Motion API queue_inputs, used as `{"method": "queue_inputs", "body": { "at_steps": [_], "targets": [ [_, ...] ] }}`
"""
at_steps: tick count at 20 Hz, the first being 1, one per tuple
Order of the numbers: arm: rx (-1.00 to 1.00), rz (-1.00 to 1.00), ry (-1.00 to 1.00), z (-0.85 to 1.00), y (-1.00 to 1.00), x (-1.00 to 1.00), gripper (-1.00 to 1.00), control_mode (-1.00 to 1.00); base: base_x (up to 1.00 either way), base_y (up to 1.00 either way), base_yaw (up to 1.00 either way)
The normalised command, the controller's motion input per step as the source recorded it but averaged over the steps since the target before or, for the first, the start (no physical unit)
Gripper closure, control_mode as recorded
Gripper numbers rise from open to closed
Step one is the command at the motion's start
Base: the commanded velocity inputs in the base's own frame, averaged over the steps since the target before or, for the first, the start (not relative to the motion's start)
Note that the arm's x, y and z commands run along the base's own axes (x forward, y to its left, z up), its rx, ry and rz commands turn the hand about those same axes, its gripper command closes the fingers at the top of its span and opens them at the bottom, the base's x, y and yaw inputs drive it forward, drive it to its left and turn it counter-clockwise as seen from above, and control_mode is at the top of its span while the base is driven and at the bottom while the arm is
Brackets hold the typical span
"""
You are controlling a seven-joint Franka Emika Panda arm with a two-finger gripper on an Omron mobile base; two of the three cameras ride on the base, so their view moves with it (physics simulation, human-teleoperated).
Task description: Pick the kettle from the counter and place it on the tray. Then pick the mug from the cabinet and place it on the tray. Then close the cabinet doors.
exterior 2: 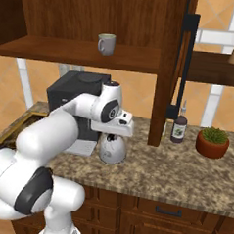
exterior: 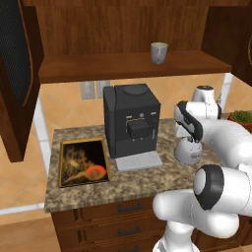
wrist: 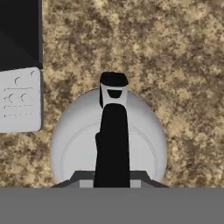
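The white-silver kettle (exterior: 187,152) (exterior 2: 112,149) stands on the granite counter (exterior: 147,179), right of the coffee machine. My gripper (exterior: 190,141) (exterior 2: 112,135) (wrist: 112,179) is directly above it, and its fingers press both sides of the dark arched handle (wrist: 113,131). The kettle's base still rests on the counter. The tray (exterior: 61,167) with the gold rim lies at the counter's left end and holds nothing. The grey mug (exterior: 159,52) (exterior 2: 106,44) sits on the shelf of the cabinet (exterior: 98,66). Both cabinet doors (exterior: 17,74) (exterior 2: 173,68) stand open.
A black coffee machine (exterior: 130,118) (exterior 2: 71,94) with a grey drip plate (wrist: 19,100) stands between tray and kettle. A dark bottle (exterior 2: 179,127) and a potted plant (exterior 2: 213,142) are on the counter to the right. The open right door's edge hangs close to the kettle.
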Motion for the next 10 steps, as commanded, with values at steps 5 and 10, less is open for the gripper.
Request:
{"method": "queue_inputs", "body": {
  "at_steps": [5, 10],
  "targets": [
    [-0.16, 0.05, -0.19, 0.74, 0.47, -0.19, 1.0, -1.0, 0.0, 0.0, 0.0],
    [-0.17, 0.09, -0.16, 0.6, 0.37, -0.36, 1.0, -1.0, 0.0, 0.0, 0.0]
  ]
}}
